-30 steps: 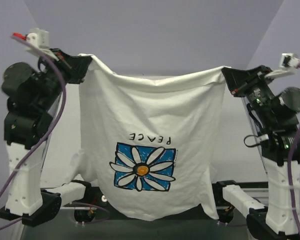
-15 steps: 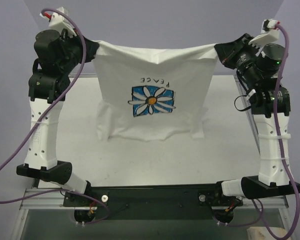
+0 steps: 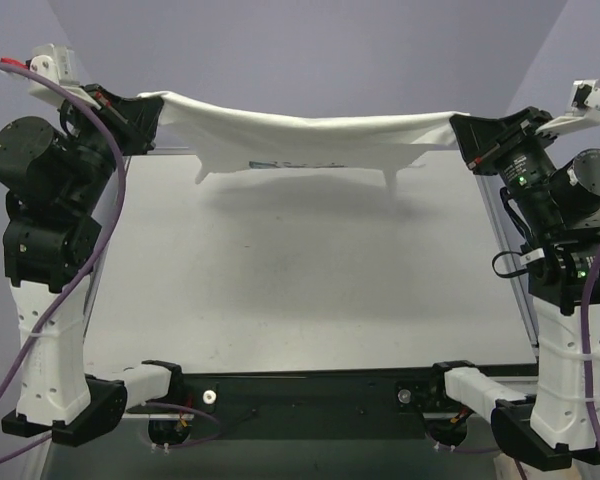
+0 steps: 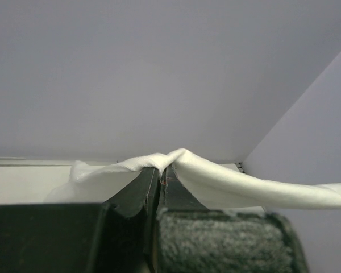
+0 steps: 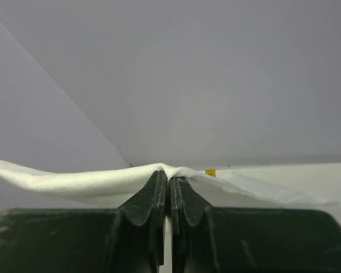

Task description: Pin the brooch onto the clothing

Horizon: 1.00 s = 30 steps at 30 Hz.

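The clothing, a white T-shirt, hangs stretched nearly flat and edge-on high over the far part of the table, sagging a little in the middle. A thin sliver of its blue print shows on the underside. My left gripper is shut on the shirt's left corner, and the pinched fabric bulges over its fingertips in the left wrist view. My right gripper is shut on the right corner, where cloth folds over its closed tips. The brooch is out of view.
The grey tabletop lies below the shirt, carrying the shirt's shadow. Both arm bases and the black rail sit at the near edge. A small yellow mark shows on the far table edge in the right wrist view.
The shirt has gone from hanging down as a sheet with the daisy print facing the camera to being swung up, near-horizontal. Both arms have shifted while keeping their grips.
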{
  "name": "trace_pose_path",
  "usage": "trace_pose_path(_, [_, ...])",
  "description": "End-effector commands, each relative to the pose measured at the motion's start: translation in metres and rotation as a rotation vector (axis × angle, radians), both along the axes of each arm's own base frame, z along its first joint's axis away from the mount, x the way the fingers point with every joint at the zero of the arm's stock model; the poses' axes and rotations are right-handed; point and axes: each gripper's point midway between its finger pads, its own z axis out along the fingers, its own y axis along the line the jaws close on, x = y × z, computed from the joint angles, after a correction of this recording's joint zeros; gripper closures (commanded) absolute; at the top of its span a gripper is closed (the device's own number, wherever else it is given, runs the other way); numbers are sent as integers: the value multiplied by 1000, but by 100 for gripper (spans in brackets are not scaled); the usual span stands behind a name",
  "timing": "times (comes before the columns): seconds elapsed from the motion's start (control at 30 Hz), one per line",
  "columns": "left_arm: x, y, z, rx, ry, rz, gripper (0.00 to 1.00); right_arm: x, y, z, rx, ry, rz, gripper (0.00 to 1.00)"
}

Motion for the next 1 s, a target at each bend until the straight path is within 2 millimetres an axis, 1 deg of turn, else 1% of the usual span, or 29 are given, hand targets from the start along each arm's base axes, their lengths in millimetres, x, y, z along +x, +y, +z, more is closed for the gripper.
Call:
trace_pose_path(0.0, [-29,5,27,-7,-113,-7,100,-37,-1,24,20,-110,21,100])
trace_pose_path(0.03, [-34,4,29,-12,-116,-19,100,-43,-1,27,24,-121,22,100])
trace_pose_path(0.07, [-40,3,32,-15,-123,-31,100,-55,-3,35,28,-148,21,100])
trace_pose_path(0.1, [-44,2,33,-17,-118,-41,100,-62,-4,39,34,-162,18,100])
trace_pose_path(0.13, [-57,-1,43,-24,-146,-68,100,-68,-4,43,42,-174,21,100])
trace_pose_path(0.17, [-62,-1,48,-28,-161,-78,100,-80,-5,50,49,-202,23,100])
trace_pose_path(0.27, [-80,0,65,-35,-209,-90,100,-97,-4,60,64,-243,39,100])
trace_pose_path(0.33, [-83,1,67,-37,-215,-89,100,-99,-4,62,67,-248,45,100])
trace_pose_path(0.4, [-83,0,67,-34,-212,-94,100,-95,-3,59,63,-235,47,100])
trace_pose_path(0.5, [-68,-1,56,-24,-167,-85,100,-77,-1,48,55,-189,45,100])
trace_pose_path(0.53, [-56,-2,48,-13,-138,-79,100,-66,0,42,50,-165,45,100])
trace_pose_path(0.6, [-40,-3,34,-5,-86,-63,100,-50,2,31,41,-124,46,100])
trace_pose_path(0.63, [-26,-4,23,4,-52,-55,100,-40,3,24,40,-99,47,100])
trace_pose_path(0.7, [-7,-4,4,16,11,-35,100,-24,4,10,30,-57,40,100])
trace_pose_path(0.73, [3,-5,-6,22,37,-33,100,-13,5,3,26,-32,38,100])
trace_pose_path(0.77, [9,-5,-11,25,50,-27,100,-6,4,-2,19,-19,30,100])
trace_pose_path(0.8, [18,-5,-21,27,74,-15,100,1,4,-7,17,-1,25,100])
trace_pose_path(0.83, [26,-5,-27,29,91,-9,100,13,4,-14,11,25,23,100])
trace_pose_path(0.9, [34,-6,-32,30,107,-5,100,25,4,-20,9,48,15,100])
trace_pose_path(0.93, [41,-8,-36,30,122,-6,100,33,4,-22,6,60,14,100])
trace_pose_path(0.97, [43,-9,-37,32,130,-9,100,36,4,-21,6,61,14,100])
